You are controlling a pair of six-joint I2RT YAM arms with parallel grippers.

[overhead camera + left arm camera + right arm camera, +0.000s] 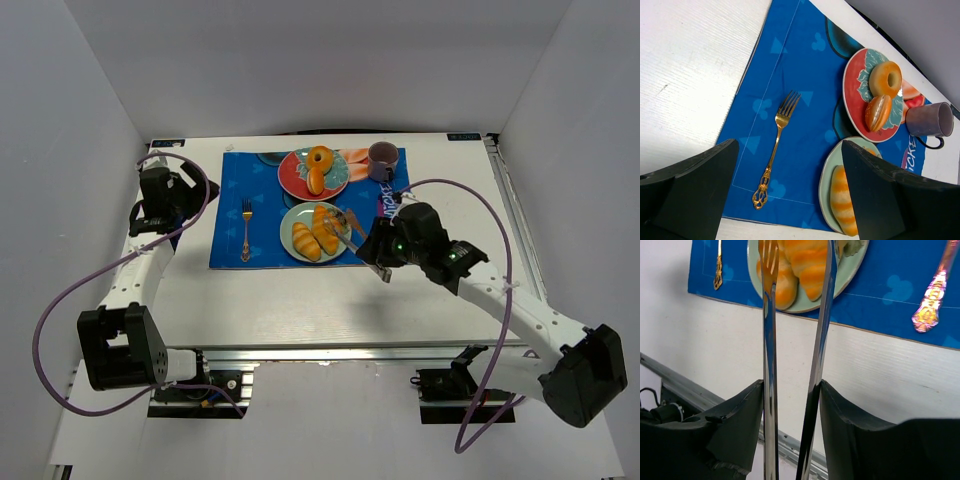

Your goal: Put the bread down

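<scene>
**White tabletop, three rolls, tongs over the green plate**

White tabletop point(260, 300) boxed in by plain white walls, with a blue placemat point(265, 190) in the middle of it. Going left to right: the left gripper point(790, 145) sits off the mat's left edge, jaws spread wide with nothing in them, well apart from the bread point(306, 241).

Next is one gold fork point(246, 228) lying on the left part of the mat. Then two plates, one behind the other. The red plate point(293, 182) at the back has one doughnut point(321, 158) and one roll point(316, 180) touching it. The green plate point(290, 235), nearer the arms, has two rolls side by side. So three rolls total, all on plates. One purple mug point(382, 158) stands just right of the red plate.

The right gripper point(791, 385) is off the green plate's right side, clamped on a pair of metal tongs point(769, 350). Their arms stand apart and reach over the two rolls there. Can't tell if the tips actually touch the bread, since the right wrist view cuts one tip off at the top.

That view also shows a gold handle point(932, 300) on the mat further right. Its other end is out of frame, so no idea which utensil it is. In the left wrist view a finger hides part of the green plate.
</scene>
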